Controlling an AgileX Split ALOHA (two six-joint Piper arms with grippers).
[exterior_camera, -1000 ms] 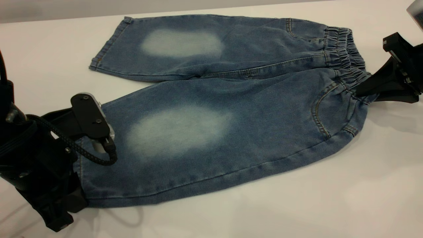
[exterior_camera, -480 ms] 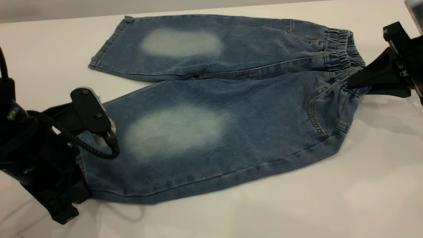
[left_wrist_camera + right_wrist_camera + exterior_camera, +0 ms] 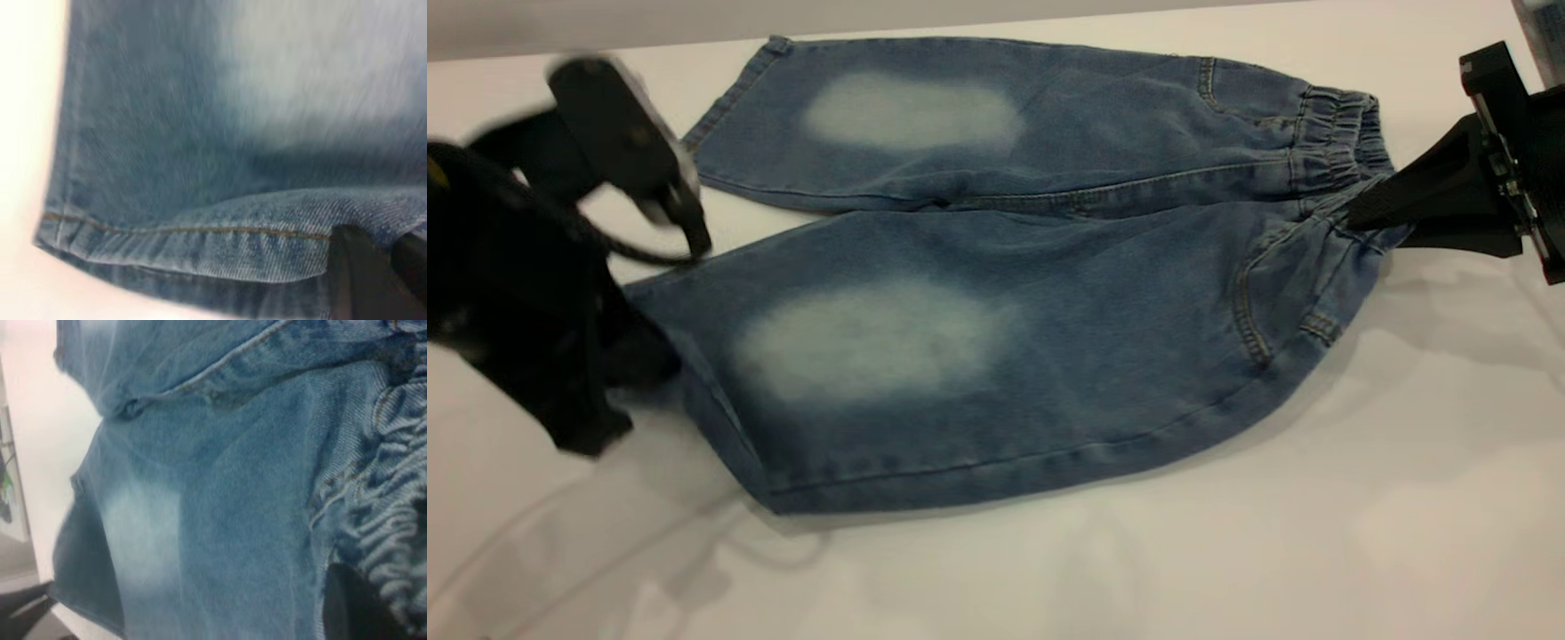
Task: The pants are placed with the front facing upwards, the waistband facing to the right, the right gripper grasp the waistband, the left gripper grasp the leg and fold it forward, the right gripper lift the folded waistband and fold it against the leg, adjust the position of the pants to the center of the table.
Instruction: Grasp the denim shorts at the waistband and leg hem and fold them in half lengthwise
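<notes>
Blue denim pants [image 3: 996, 267] lie front up on the white table [image 3: 1227, 551], waistband [image 3: 1334, 133] to the right. My right gripper [image 3: 1360, 218] is shut on the near part of the waistband and holds it a little off the table. In the right wrist view a dark finger [image 3: 347, 607] presses under the ruffled waistband [image 3: 393, 520]. At the left, my left gripper [image 3: 636, 356] is shut on the near leg's hem and has it raised. The left wrist view shows the stitched hem [image 3: 187, 233] curling over a black finger [image 3: 360, 280].
The table's far edge meets a grey strip [image 3: 605, 18] just behind the far leg. Bare white surface stretches in front of the pants and to the right. A pale part of the right arm [image 3: 1538, 18] shows at the top right corner.
The left gripper has risen and swung toward the far side, lifting the near leg's hem off the table. The right gripper has lifted the waistband slightly. The pants' near edge has drawn back.
</notes>
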